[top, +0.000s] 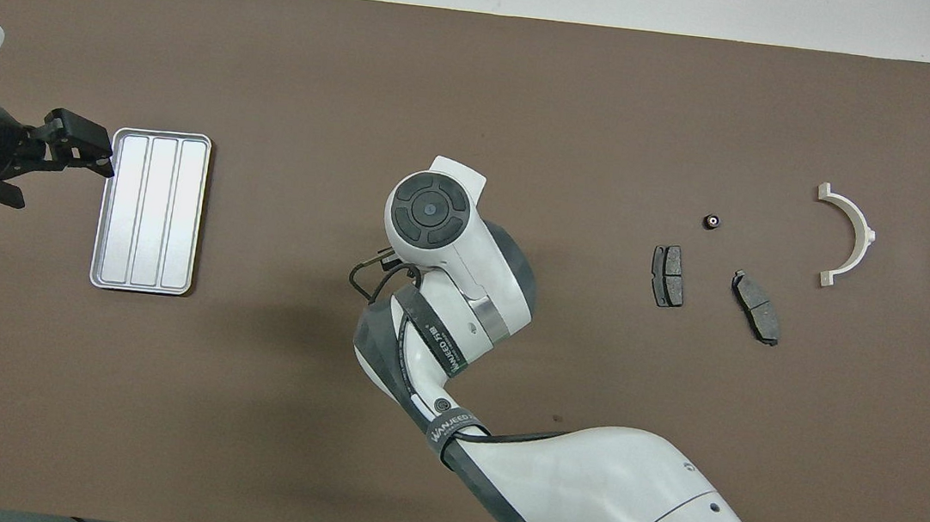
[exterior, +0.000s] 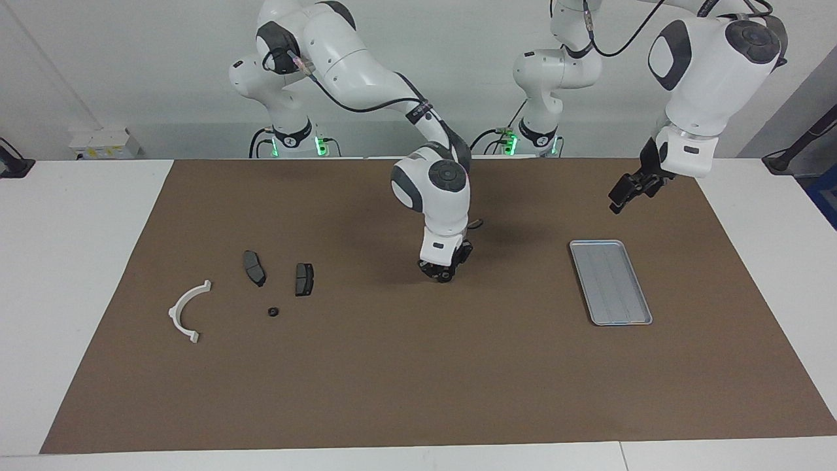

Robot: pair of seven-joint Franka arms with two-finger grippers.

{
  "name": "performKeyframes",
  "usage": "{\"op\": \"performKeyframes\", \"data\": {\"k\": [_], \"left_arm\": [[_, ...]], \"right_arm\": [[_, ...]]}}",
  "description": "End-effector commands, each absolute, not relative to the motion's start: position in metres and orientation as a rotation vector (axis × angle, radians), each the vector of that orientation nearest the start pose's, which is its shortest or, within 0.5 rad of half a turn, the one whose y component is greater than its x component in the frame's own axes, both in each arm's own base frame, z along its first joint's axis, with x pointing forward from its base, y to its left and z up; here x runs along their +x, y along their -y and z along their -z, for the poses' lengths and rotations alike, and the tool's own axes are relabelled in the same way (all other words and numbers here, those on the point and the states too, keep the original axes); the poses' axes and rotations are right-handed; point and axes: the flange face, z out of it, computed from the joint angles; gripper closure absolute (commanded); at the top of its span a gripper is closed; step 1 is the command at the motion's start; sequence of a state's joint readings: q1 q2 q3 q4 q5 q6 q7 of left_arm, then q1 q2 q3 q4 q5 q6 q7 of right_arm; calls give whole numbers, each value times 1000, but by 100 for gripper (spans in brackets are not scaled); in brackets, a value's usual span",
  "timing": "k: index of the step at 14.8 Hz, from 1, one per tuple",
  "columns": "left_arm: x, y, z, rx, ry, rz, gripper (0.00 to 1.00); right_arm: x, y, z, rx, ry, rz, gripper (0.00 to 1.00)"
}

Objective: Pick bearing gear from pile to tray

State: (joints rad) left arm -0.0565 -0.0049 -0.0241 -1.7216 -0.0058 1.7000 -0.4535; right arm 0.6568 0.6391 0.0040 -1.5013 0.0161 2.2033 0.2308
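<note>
The pile lies toward the right arm's end of the mat. It holds a white half-ring bracket (exterior: 187, 312) (top: 849, 235), two dark brake pads (exterior: 254, 267) (exterior: 303, 279) and a small black bearing gear (exterior: 273, 311) (top: 711, 221). The light-grey tray (exterior: 610, 281) (top: 150, 211) lies toward the left arm's end, with nothing in it. My right gripper (exterior: 445, 273) hangs low over the middle of the mat, between pile and tray. The overhead view hides it under its own wrist (top: 429, 208). My left gripper (exterior: 620, 197) (top: 84, 147) is raised beside the tray, open, with nothing in it.
A brown mat (exterior: 418, 366) covers most of the white table (exterior: 72, 261). The right arm's forearm (top: 630, 503) crosses the mat's edge nearest the robots in the overhead view.
</note>
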Motion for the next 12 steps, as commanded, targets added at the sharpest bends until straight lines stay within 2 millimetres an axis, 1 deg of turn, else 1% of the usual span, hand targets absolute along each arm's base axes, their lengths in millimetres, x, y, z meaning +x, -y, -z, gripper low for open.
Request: {"op": "performKeyframes", "data": {"k": [1,2,4,5,6,7,8,9,10,11,12], "left_arm": [[550,46,-569,-3102,595,-23,0],[549,46,-568,-3103,590,-25,0],[547,45,-569,-3101,594,-30,0],[546,47,-564,-3101,590,-34,0],[546,50,-566,-3102,603,-19,0],[550,56,-567,-3105,646,38,0],[552,58,-566,-3101,696,70,0],[552,59,-562,-3100,699,68,0],[552,66,-559,-3102,690,65,0],[554,70,-554,-3103,680,55,0],[556,79,-547,-3105,661,46,0]], "right_arm": [[564,-435,-302,-3017,634,89,39],[564,-435,-302,-3014,633,100,34],[565,-436,-303,-3014,628,102,33],[566,-437,-306,-3015,619,101,32],[568,-437,-310,-3016,610,105,32],[571,-433,-311,-3023,571,107,32],[575,-428,-323,-3026,536,126,32],[583,-418,-343,-3025,503,156,32],[593,-399,-363,-3030,458,169,30],[602,-377,-392,-3030,407,190,27],[613,-349,-420,-3032,343,208,23]]}}
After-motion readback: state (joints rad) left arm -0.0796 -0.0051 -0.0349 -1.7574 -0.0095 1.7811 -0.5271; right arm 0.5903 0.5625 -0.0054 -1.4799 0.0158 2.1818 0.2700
